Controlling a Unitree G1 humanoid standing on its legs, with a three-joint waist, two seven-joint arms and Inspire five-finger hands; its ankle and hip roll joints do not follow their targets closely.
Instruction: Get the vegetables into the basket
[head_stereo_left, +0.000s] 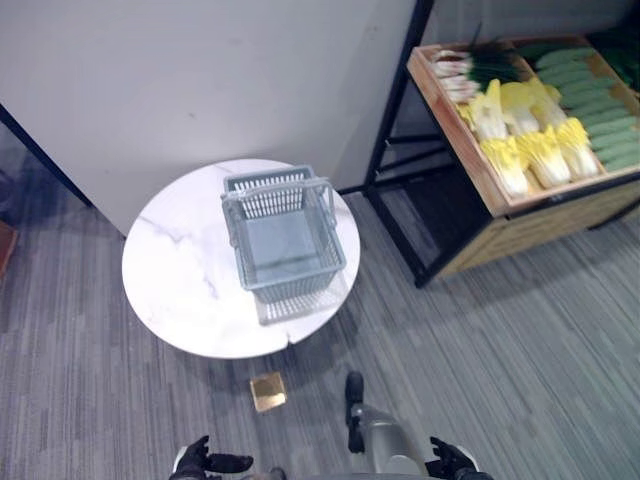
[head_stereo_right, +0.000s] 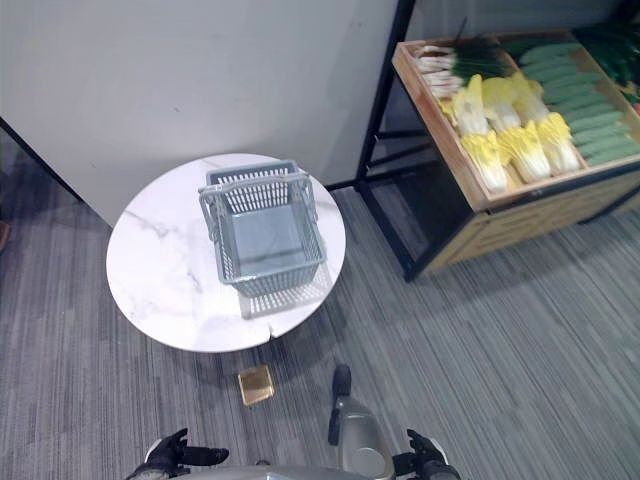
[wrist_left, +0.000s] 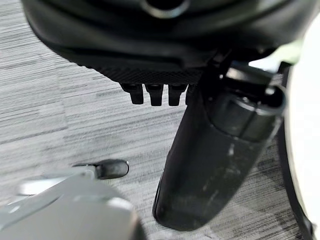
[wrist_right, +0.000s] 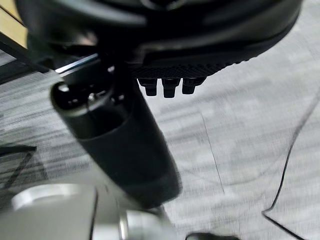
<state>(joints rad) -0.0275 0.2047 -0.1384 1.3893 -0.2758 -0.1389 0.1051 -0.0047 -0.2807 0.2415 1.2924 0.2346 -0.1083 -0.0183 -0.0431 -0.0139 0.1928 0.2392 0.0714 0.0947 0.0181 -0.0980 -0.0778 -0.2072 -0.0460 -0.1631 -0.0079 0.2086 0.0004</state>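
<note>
Basket (head_stereo_left: 285, 240): grey, empty, handles up, standing on the round white table (head_stereo_left: 180, 280).
Vegetables (head_stereo_left: 530, 130): yellow-leaved cabbages, green cucumbers and leeks, all in the wooden crate (head_stereo_left: 470, 160) on the black shelf, well apart from the basket.
Left hand (head_stereo_left: 205, 462): well above the floor, fingers relaxed and straight, holding nothing.
Right hand (head_stereo_left: 452, 460): likewise empty and loose.
Risk: a long reach to the crate (its raised front edge stands between) could snag a cabbage or drop it on the carpet.
Risk: a heavy drop near the rim could tip the light basket.
</note>
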